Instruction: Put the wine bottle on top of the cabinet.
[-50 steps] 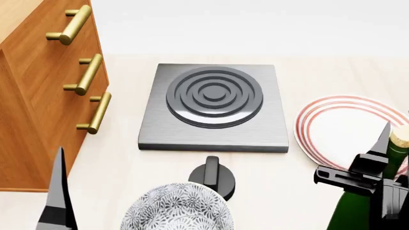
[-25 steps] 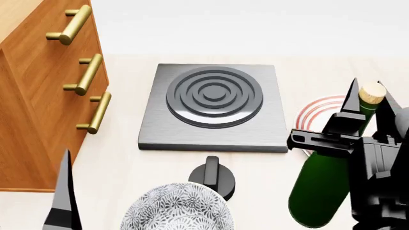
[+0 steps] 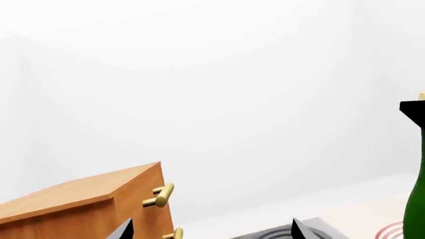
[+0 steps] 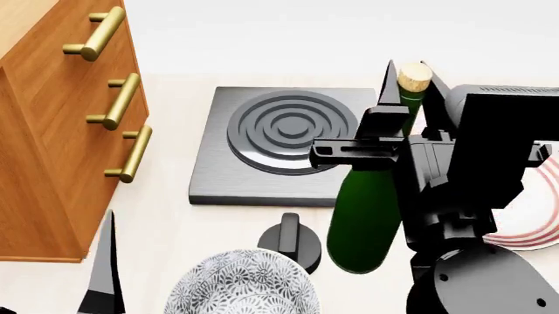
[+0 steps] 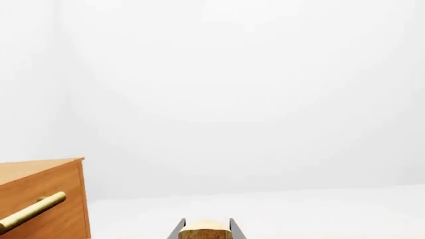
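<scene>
The right claw is clamped on the neck of the wine bottle, just under the tan cork, and the bottle hangs upright, clear off the bench, over the near right corner of the grey hotplate. The cabinet stands well apart at the far left, nothing on its top. The left claw sits low at the near left, prongs spread wide and gripping nothing. A patterned bowl and a black knob lie near; a red-ringed plate peeks out right.
</scene>
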Controlling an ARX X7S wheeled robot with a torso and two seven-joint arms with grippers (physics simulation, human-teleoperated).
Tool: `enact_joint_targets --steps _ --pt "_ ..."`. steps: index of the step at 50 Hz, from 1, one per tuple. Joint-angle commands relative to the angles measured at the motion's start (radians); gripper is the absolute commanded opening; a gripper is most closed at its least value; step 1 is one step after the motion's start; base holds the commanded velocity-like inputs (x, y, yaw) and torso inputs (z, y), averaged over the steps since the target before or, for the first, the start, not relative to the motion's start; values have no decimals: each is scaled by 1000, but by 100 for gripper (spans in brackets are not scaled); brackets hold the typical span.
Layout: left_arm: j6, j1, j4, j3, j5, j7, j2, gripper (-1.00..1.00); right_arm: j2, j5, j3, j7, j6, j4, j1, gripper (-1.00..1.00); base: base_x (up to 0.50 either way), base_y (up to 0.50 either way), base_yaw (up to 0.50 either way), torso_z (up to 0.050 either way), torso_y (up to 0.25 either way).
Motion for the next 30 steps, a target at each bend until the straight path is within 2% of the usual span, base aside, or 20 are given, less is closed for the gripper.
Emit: enact_joint_targets --steps 1,6,7,8,9,13,17,19,21,30 --pt "-9 2 -17 26 -22 -4 7 100 -35 -25 -42 -11 23 -5 67 -100 0 0 0 0 0" --pt "-118 -44 -1 54 -52 35 12 100 -42 -23 -48 -14 23 -3 78 -100 0 0 0 0 0" --pt "-140 -50 6 26 -159 57 29 100 -43 -21 -50 -13 26 -6 80 -100 0 0 0 0 0" --pt "-164 -61 6 44 -152 66 20 100 -43 -21 -51 -13 27 -6 81 -100 0 0 0 0 0" --pt "-185 -78 6 42 -215 92 28 100 -42 -21 -52 -15 26 -7 82 -100 0 0 0 0 0" --pt "-258 -128 7 87 -192 140 26 100 -40 -25 -63 -23 30 -2 92 -100 0 0 0 0 0" --pt "-312 -164 7 78 -281 176 25 100 -43 -24 -64 -22 28 -4 92 -100 0 0 0 0 3" --pt "-343 -186 7 94 -270 182 17 100 -45 -26 -68 -22 25 -3 87 -100 0 0 0 0 0" --pt "-433 -231 1 97 -274 180 12 100 -49 -30 -73 -22 19 -2 76 -100 0 0 0 0 0" --pt "-533 -339 -25 172 -326 197 6 100 -55 -29 -86 -25 18 -4 73 -100 0 0 0 0 0"
